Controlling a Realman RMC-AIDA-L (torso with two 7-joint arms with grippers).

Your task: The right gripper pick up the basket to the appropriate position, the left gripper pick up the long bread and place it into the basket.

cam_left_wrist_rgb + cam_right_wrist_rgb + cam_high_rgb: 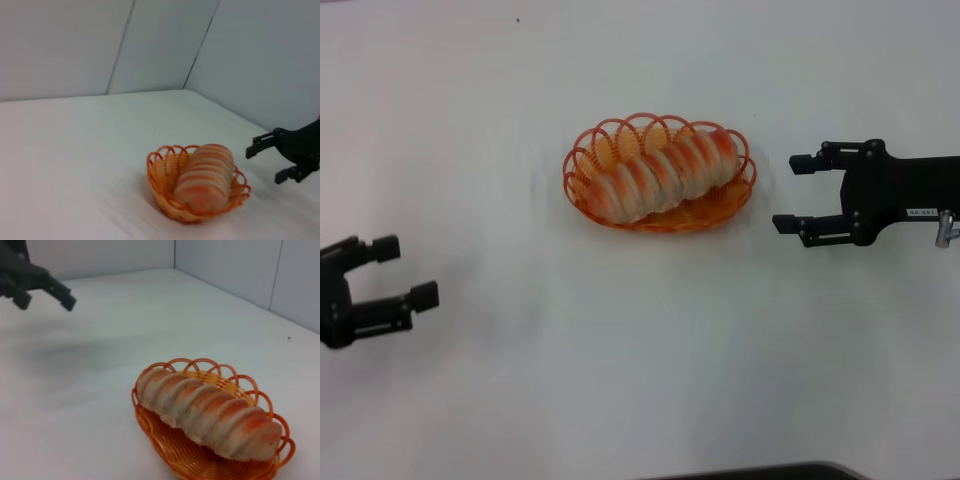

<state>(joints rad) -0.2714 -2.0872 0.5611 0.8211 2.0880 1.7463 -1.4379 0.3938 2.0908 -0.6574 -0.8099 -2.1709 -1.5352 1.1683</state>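
The long bread [665, 172] lies inside the orange wire basket [582, 196] at the middle of the white table. It also shows in the left wrist view [206, 176] with the basket [160, 175], and in the right wrist view [205, 410] with the basket [165, 445]. My right gripper [790, 192] is open and empty, just right of the basket; it also shows in the left wrist view [265, 162]. My left gripper [405, 270] is open and empty at the far left, well away from the basket; it also shows in the right wrist view [45, 292].
The white table [640, 380] spreads all around the basket. Grey wall panels [165, 45] stand behind it. A dark edge [760, 472] shows at the bottom of the head view.
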